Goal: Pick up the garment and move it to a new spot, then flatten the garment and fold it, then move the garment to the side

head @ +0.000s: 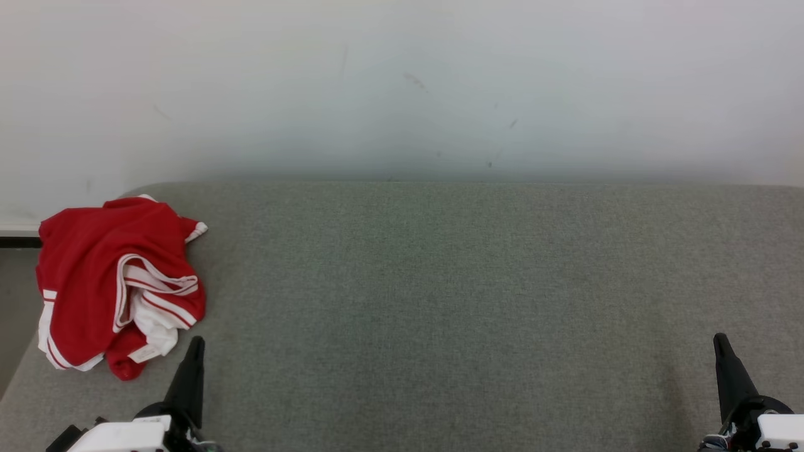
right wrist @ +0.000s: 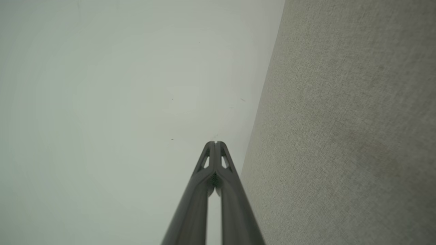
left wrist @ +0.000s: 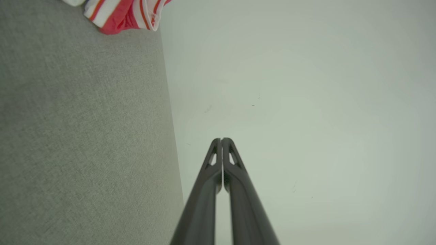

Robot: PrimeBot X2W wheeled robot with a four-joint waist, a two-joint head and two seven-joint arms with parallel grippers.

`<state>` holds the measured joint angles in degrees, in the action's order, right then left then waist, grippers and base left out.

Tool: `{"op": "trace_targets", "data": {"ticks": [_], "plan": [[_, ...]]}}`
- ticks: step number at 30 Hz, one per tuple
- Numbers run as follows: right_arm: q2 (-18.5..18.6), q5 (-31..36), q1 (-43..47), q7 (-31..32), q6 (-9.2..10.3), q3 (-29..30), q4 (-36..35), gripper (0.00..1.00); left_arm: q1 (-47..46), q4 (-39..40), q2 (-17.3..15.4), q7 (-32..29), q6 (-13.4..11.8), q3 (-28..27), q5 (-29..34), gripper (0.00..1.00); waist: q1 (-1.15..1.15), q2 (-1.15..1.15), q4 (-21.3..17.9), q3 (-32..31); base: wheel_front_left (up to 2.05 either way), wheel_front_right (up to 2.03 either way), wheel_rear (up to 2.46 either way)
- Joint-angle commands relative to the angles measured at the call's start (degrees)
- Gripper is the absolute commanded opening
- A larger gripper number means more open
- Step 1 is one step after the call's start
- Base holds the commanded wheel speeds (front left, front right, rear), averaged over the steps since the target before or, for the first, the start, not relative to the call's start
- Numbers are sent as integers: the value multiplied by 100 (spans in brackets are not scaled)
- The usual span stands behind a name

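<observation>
- The garment, red with white striped trim, is crumpled in a heap at the left end of the grey padded surface. It lies close to the left edge and perhaps a little over it.
- The left gripper is held just near and to the right of the heap, apart from it. In the left wrist view its jaws are pressed together tip to tip, with nothing between them.
- The right gripper is held well apart, at the near right. Its jaws are likewise closed and empty.
- The step in hand is judged to be the first pick-up, which has not yet been begun.
- The left jaws should be opened before the heap is approached.
- A raised fold is best chosen, such as the white-trimmed band on the heap's near right side. Several layers should be pinched there, so that the thin cloth is not lost.
- The padded surface itself should not be caught between the fingers.
- The garment should be lifted until its trailing cloth clears the surface, not dragged, since the part by the edge could slide off.
- It is best carried to the open middle, where it can be reached by both arms for flattening.
</observation>
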<state>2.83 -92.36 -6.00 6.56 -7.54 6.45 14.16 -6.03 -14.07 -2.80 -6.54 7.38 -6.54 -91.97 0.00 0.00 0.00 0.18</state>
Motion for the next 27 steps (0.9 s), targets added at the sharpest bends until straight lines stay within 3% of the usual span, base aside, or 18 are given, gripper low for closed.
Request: {"op": "trace_targets", "data": {"ticks": [1, 15, 16, 27], "plan": [[9, -12, -62, 11, 11, 8, -25, 0, -53, 5, -16, -14, 33, -7, -84, 0, 0, 0, 0, 0, 0, 0, 0], [9, -12, -62, 11, 11, 8, -25, 0, -53, 5, -16, -14, 32, -7, -84, 0, 0, 0, 0, 0, 0, 0, 0], [-1, 0, 7, -2, 0, -2, 16, 100, 7, -13, 2, 4, -2, 1, 5, 100, 0, 0, 0, 0, 0, 0, 0], [-10, 516, 104, -293, 1, -104, -34, 100, 67, -22, 12, 293, -5, 143, 366, 100, 0, 0, 12, -2, 0, 0, 0]]}}
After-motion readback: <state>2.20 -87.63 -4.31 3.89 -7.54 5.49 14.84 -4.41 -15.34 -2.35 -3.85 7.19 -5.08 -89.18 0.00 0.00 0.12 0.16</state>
